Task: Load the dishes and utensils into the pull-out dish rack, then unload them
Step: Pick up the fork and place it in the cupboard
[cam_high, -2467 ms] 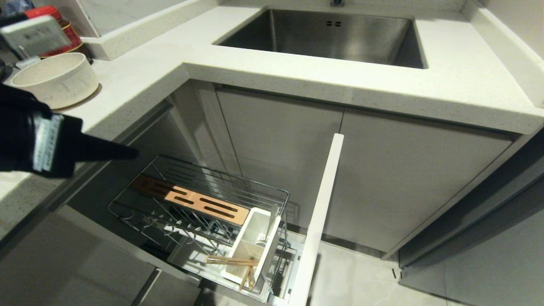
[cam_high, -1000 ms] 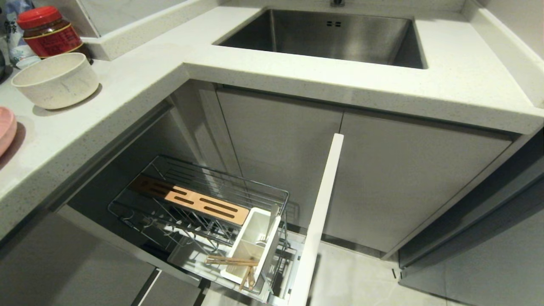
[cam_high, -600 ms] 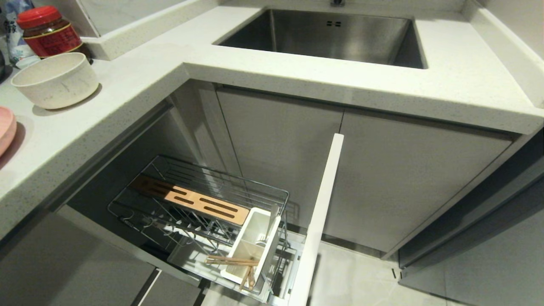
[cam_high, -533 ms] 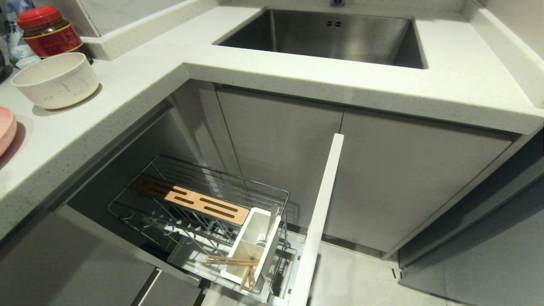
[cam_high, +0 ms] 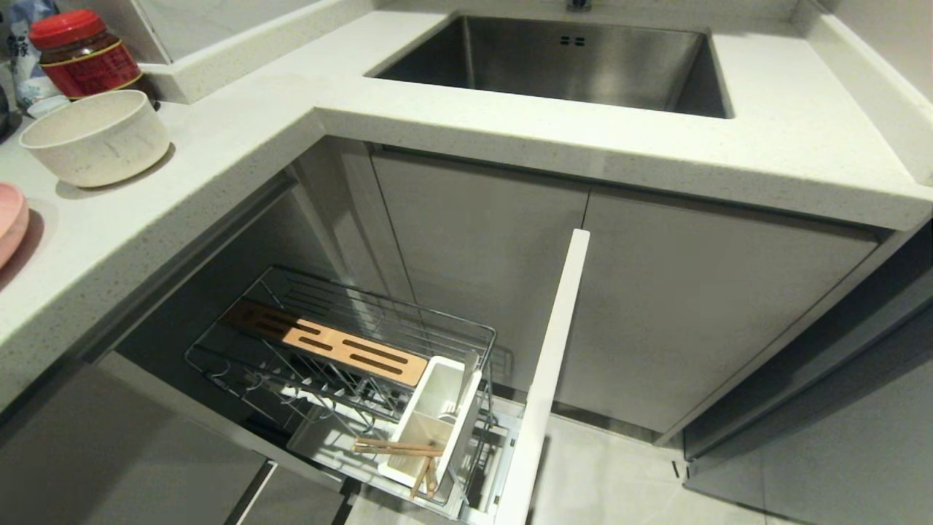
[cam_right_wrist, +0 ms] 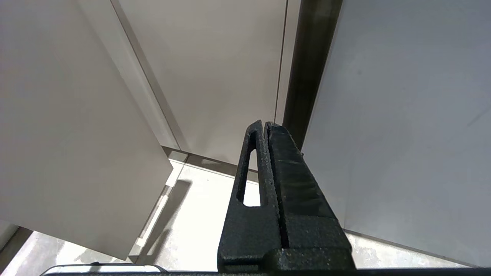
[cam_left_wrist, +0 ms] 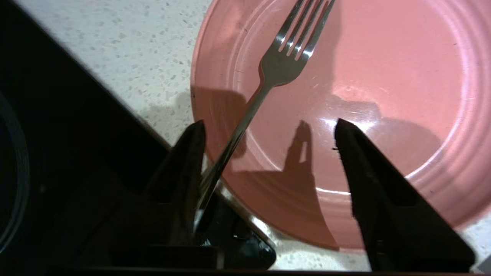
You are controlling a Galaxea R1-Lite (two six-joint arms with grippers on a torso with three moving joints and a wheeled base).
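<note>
The head view looks steeply down from above onto the counter (cam_high: 510,138) corner, the sink (cam_high: 568,58) at the far side and the pulled-out rack (cam_high: 350,350) low and close. The left wrist view looks down from close above the pink plate (cam_left_wrist: 383,76) with the fork (cam_left_wrist: 268,76) on it; the head view catches only that plate's edge (cam_high: 11,219) at its left border. The right wrist view faces cupboard fronts (cam_right_wrist: 215,69) and floor (cam_right_wrist: 199,214) at close range

On the bench (cam_high: 240,138): one off-white bowl (cam_high: 95,138), one pink plate (cam_left_wrist: 383,76), one fork (cam_left_wrist: 268,76), one red-lidded jar (cam_high: 84,55). One sink (cam_high: 568,62). One pull-out dish rack (cam_high: 342,350), holding one pair of chopsticks (cam_high: 401,448) and one white two-compartment utensil holder (cam_high: 437,423).
</note>
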